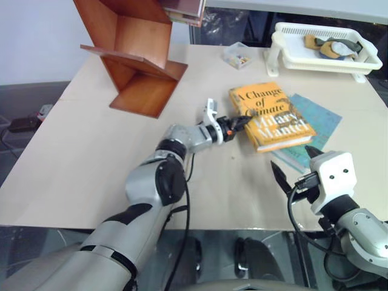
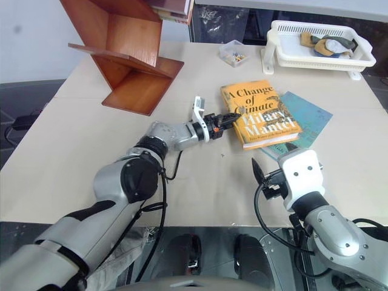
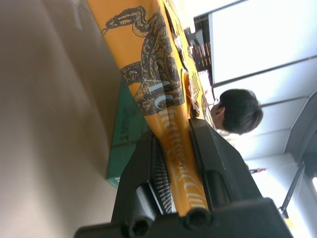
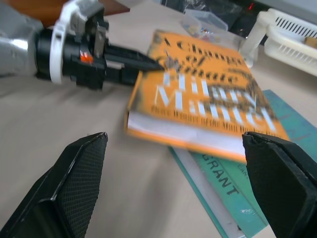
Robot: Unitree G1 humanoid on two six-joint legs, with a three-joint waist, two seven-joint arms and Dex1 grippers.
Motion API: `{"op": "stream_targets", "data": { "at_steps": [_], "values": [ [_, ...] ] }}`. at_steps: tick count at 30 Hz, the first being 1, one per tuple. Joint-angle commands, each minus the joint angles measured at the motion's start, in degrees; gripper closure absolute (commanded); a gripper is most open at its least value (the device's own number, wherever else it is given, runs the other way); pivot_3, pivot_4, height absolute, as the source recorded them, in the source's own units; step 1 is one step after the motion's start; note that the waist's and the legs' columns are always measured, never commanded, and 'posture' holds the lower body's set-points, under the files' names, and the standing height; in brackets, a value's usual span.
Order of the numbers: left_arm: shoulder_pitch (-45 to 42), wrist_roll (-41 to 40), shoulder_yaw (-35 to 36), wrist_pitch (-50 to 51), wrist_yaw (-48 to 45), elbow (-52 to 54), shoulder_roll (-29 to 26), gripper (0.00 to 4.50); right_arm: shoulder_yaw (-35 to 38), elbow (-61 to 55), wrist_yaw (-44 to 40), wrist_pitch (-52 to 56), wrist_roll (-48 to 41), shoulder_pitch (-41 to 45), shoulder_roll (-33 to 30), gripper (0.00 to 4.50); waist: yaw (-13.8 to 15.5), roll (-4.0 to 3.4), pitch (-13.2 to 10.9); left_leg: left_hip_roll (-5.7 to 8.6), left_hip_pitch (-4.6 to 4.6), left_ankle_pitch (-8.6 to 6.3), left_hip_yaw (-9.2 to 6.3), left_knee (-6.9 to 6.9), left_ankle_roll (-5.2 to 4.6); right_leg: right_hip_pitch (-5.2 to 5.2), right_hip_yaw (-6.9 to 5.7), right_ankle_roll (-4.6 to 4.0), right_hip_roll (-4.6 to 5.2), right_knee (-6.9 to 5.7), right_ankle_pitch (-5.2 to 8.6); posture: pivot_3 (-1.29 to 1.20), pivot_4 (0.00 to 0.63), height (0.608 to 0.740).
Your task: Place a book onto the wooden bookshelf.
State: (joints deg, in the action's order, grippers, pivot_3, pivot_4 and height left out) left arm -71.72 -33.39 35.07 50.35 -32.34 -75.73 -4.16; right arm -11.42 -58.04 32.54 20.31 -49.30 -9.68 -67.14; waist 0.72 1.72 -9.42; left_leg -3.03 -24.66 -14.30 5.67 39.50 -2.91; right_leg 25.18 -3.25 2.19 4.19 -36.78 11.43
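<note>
Book [image 1: 273, 115]: orange-yellow cover, white + dark lettering, dark snake motif on spine, pale page edges. Thinner book [image 1: 315, 124] under it: teal w/ faint pale line pattern. Bookshelf [image 1: 136, 57]: reddish-brown polished wood. Slatted tray [image 1: 321, 47]: white. Table [image 1: 79, 157]: pale beige. Gripper fingers [image 4: 79, 178]: black, fine cross-hatch texture.
</note>
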Motion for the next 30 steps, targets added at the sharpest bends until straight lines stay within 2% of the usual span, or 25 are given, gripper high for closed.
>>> {"op": "stream_targets", "data": {
  "at_steps": [1, 4, 8, 10, 13, 15, 16, 18, 20, 25, 30],
  "values": [
    [-2.1, -1.0, -1.3, 1.8, -3.5, 6.1, -1.4, 4.10, 2.5, -2.0, -2.0, 1.7, -0.3, 1.9, 1.2, 0.00, 0.0, 0.00, 0.0, 0.00, 0.00, 0.02, 0.00, 0.01, 0.03, 0.00, 0.00, -0.01, 0.00, 0.00, -0.01, 0.00, 0.150, 0.740],
    [-1.3, 0.0, -5.4, 2.5, -6.8, 13.2, -2.4, 4.10, 4.2, -2.0, -4.0, 4.0, -0.2, 2.5, 3.0, 0.00, 0.0, 0.00, 0.0, 0.00, 0.00, 0.03, 0.00, 0.02, 0.05, 0.00, 0.00, -0.02, 0.00, -0.02, -0.01, 0.00, 0.150, 0.740],
    [4.8, -1.9, -12.7, 8.2, -9.1, 37.5, -5.6, 4.10, 7.0, -1.3, -9.0, 6.7, 0.5, 3.0, 5.7, 0.00, -0.3, 0.00, 0.0, -0.02, 0.00, 0.04, 0.02, 0.01, 0.08, 0.00, 0.05, -0.03, -0.01, -0.02, -0.02, 0.00, 0.150, 0.740],
    [10.2, -1.3, -19.1, 7.2, -12.7, 52.7, -9.3, 4.10, 8.7, -0.6, -12.4, 7.4, 0.8, 2.8, 6.8, 0.00, -0.5, -0.02, 0.0, -0.06, 0.01, 0.05, 0.04, 0.01, 0.09, 0.03, 0.08, -0.04, -0.03, -0.03, -0.02, 0.00, 0.150, 0.740],
    [17.2, 3.9, -28.4, -3.2, -18.8, 68.8, -16.0, 4.10, 11.4, 1.7, -18.5, 7.8, 1.7, 2.4, 8.3, 0.00, -0.6, -0.05, 0.0, -0.10, 0.08, 0.07, 0.05, -0.01, 0.13, 0.01, 0.10, -0.06, -0.04, -0.09, -0.03, 0.00, 0.150, 0.740],
    [20.9, 15.0, -34.4, -26.0, -24.3, 73.8, -23.3, 4.10, 12.4, 3.3, -22.8, 7.9, 2.6, 3.0, 9.3, 0.00, 0.0, -0.06, 0.0, -0.09, 0.13, 0.07, 0.06, 0.01, 0.12, -0.04, 0.08, -0.06, -0.03, -0.09, -0.03, 0.00, 0.150, 0.740],
    [21.7, 20.7, -36.6, -38.1, -26.0, 73.5, -26.9, 4.10, 12.5, 4.1, -24.7, 7.8, 2.8, 3.9, 9.6, 0.00, 0.0, -0.06, 0.0, -0.07, 0.15, 0.07, 0.08, 0.01, 0.12, -0.06, 0.07, -0.07, -0.03, -0.07, -0.03, 0.00, 0.150, 0.740],
    [19.6, 30.7, -38.4, -64.8, -26.9, 66.2, -34.9, 4.10, 12.5, 5.7, -28.2, 7.9, 2.5, 7.4, 11.1, 0.00, 0.0, -0.05, 0.0, -0.08, 0.19, -0.03, 0.17, 0.02, -0.04, -0.05, 0.09, -0.34, -0.05, -0.06, 0.04, 0.00, 0.150, 0.740],
    [15.4, 34.8, -38.4, -78.8, -25.6, 57.9, -39.5, 4.10, 12.7, 7.1, -31.0, 8.4, 2.5, 10.4, 12.8, 0.00, 0.3, -0.13, 0.1, -0.13, 0.20, -0.08, 0.17, 0.01, -0.13, -0.06, 0.13, -0.54, -0.07, -0.02, -0.03, 0.00, 0.150, 0.740],
    [2.4, 41.4, -39.3, -93.3, -23.8, 39.7, -48.4, 4.10, 12.6, 10.0, -38.7, 8.8, 1.4, 17.0, 16.4, 0.00, 0.3, 0.00, 0.0, -0.16, -0.05, -0.10, 0.28, 0.25, -0.18, -0.04, -0.03, -0.33, -0.13, 0.02, -0.17, 0.00, 0.150, 0.740],
    [-6.4, 49.2, -42.9, -100.5, -20.8, 24.0, -52.5, 4.10, 12.8, 12.3, -44.6, 10.0, 1.5, 22.8, 18.5, 0.00, 0.2, 0.02, 0.1, -0.13, -0.10, -0.15, 0.36, 0.35, -0.26, -0.06, -0.02, -0.19, -0.11, 0.03, -0.15, 0.00, 0.150, 0.740]
  ]
}}
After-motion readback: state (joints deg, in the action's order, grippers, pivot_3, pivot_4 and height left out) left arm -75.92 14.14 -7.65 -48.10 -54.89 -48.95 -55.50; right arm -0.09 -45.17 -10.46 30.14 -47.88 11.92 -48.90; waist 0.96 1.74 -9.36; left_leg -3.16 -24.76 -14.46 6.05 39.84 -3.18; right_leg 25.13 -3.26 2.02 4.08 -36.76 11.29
